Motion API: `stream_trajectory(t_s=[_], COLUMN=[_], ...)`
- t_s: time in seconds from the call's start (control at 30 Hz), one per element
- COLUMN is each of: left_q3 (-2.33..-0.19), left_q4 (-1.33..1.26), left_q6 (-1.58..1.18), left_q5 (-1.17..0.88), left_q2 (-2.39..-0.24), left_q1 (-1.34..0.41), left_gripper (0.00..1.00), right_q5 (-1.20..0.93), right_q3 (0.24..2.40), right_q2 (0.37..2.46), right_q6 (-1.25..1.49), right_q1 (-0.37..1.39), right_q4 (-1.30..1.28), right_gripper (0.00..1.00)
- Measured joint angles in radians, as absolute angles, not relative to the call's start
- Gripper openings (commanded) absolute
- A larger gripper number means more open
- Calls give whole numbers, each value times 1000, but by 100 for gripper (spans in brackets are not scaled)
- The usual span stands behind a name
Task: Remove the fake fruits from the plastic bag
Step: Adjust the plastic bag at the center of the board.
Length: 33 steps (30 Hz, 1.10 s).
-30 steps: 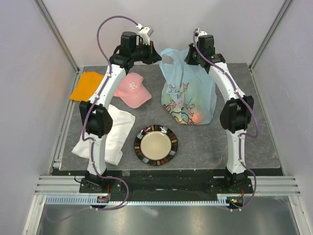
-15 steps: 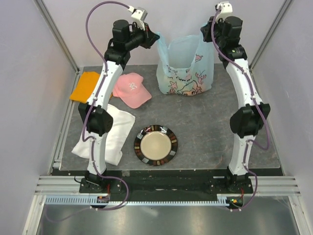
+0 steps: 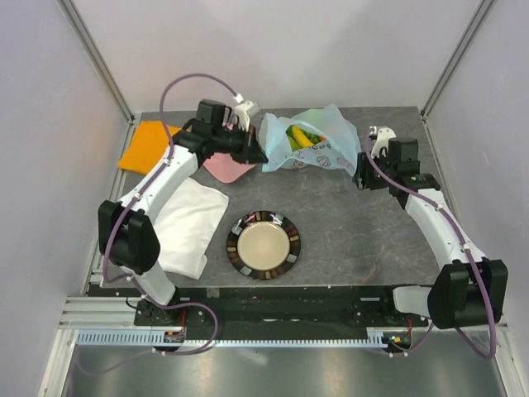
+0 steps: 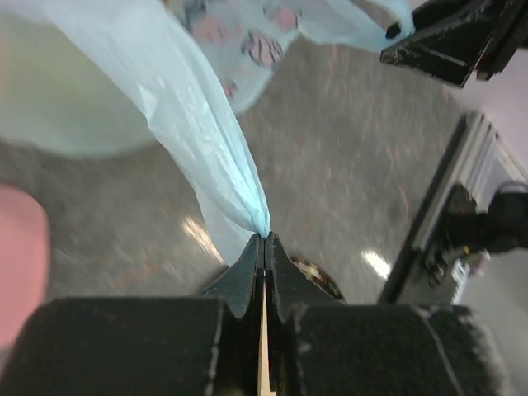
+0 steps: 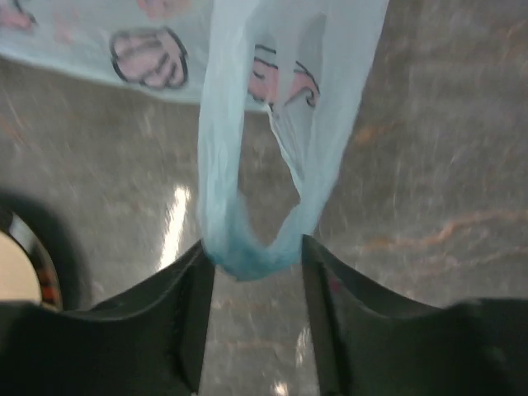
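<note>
Blue bag (image 3: 324,150): lies at back of table (image 3: 355,236), fruits (image 3: 299,136) inside, none out yet. Edge clamped by left gripper (image 4: 264,244); right gripper (image 5: 253,247) parted, handle (image 5: 216,165) loose between. I reckon all emptying remains.

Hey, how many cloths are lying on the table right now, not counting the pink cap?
2. An orange cloth lies at the far left corner; a white folded cloth lies nearer, left of the plate, partly under the left arm. The plastic bag could hide more.
</note>
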<state>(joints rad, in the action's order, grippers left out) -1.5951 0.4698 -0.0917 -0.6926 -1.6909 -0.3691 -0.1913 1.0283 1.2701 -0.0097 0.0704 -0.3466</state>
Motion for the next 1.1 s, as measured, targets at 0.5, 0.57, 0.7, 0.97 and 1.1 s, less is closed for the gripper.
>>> stream_trajectory(t_s=[0.5, 0.57, 0.7, 0.97, 1.1], left_q3=[-1527, -1529, -1529, -1517, -1502], left_q4=[554, 546, 544, 544, 545], left_q6=[-109, -118, -127, -133, -134], left_q5=[-802, -826, -850, -841, -839], left_q2=[-1590, -1567, -1555, -1555, -1555], left_q1=[-412, -412, -412, -412, -412], left_gripper=[2, 2, 1, 2, 2], right_q5=[-495, -528, -562, -580, -578], right_q3=[1487, 1481, 1462, 1450, 1477], right_q2=[1285, 1325, 1492, 1732, 1764], right_q6=[-107, -123, -142, -147, -147], right_q1=[211, 259, 321, 360, 392], right_q4=[-426, -421, -427, -475, -479], right_gripper=[42, 37, 28, 25, 26])
